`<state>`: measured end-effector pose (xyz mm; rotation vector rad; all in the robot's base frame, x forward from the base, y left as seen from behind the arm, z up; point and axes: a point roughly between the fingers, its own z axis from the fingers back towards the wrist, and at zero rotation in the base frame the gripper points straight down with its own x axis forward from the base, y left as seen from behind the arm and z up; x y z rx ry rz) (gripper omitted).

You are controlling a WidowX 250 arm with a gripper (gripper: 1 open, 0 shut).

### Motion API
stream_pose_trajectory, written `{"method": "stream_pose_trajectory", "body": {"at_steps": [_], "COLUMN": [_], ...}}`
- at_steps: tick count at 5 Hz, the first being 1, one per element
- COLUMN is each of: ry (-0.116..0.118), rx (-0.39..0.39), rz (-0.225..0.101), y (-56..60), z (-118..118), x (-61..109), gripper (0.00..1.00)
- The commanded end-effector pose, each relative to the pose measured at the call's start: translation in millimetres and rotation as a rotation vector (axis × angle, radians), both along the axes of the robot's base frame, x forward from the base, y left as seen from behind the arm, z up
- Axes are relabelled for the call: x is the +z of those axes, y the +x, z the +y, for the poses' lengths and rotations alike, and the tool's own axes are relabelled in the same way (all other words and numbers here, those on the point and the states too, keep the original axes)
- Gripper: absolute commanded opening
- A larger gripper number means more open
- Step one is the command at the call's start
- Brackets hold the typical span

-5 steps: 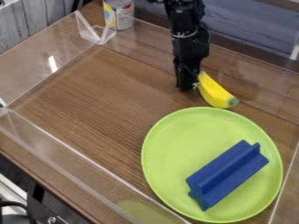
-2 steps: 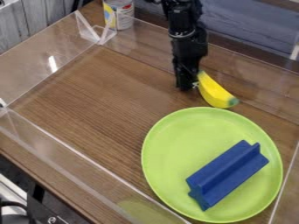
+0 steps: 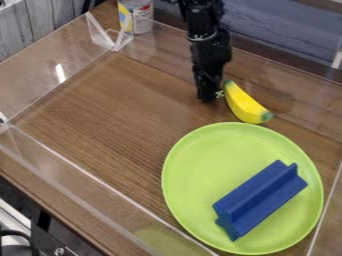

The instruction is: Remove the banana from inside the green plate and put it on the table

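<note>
The yellow banana (image 3: 243, 103) lies on the brown wood table (image 3: 114, 115), just beyond the far rim of the green plate (image 3: 201, 185) and outside it. My gripper (image 3: 207, 96) points straight down, its tips low at the table beside the banana's far left end. Its fingers look shut, and I see nothing between them. Whether they touch the banana I cannot tell.
A long blue block (image 3: 262, 198) lies inside the plate on its right half. Clear see-through walls (image 3: 54, 70) ring the table. A white and yellow bottle (image 3: 134, 14) and a clear stand (image 3: 107, 35) sit at the back left.
</note>
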<state>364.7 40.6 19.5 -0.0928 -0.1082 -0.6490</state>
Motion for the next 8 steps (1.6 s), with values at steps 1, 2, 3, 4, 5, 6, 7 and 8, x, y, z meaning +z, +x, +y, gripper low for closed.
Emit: {"method": "stream_pose_trajectory", "body": {"at_steps": [1,2,3,4,5,6,7,8], "ry": [0.004,-0.001,-0.006,-0.011,-0.016,-0.020,-0.025,-0.029], "rx": [0.022,0.032,0.041,0.050,0.057,0.063,0.069,0.075], "rz": [-0.021,-0.015,-0.009,-0.002,0.005,0.011,0.019,0.025], "y": [4.0,4.2,4.4,4.4,4.6,4.7,4.6,4.3], "z": [11,14,17,20,23,25,26,28], "x": [6.5,6.9,7.5,7.8,8.1,8.4,8.3,8.0], "gripper": [0.00,0.00,0.00,0.00,0.00,0.00,0.00,0.00]}}
